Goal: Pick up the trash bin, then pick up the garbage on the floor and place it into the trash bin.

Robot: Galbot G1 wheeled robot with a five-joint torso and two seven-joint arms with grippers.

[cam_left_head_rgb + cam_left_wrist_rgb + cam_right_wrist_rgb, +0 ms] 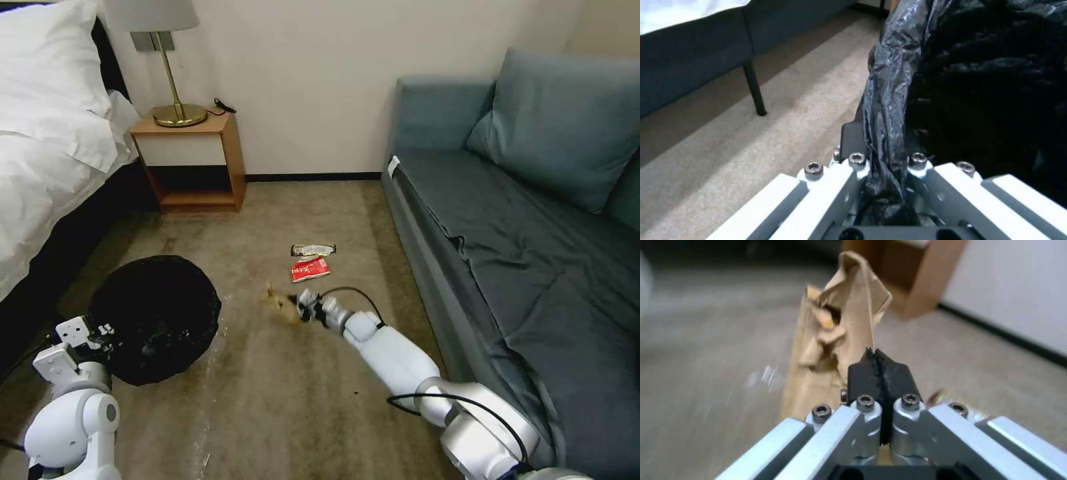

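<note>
The trash bin, lined with a crinkled black bag, is at the lower left, tilted with its mouth toward me. My left gripper is shut on its bagged rim. My right gripper is low over the carpet in the middle, shut on an edge of the crumpled brown paper bag, which stands up past the fingertips. More garbage lies on the floor just beyond: a red-and-white snack packet and a gold-and-dark bar wrapper.
A bed with white linen runs along the left; one dark bed leg stands near the bin. A wooden nightstand with a brass lamp is against the far wall. A blue-grey sofa borders the right.
</note>
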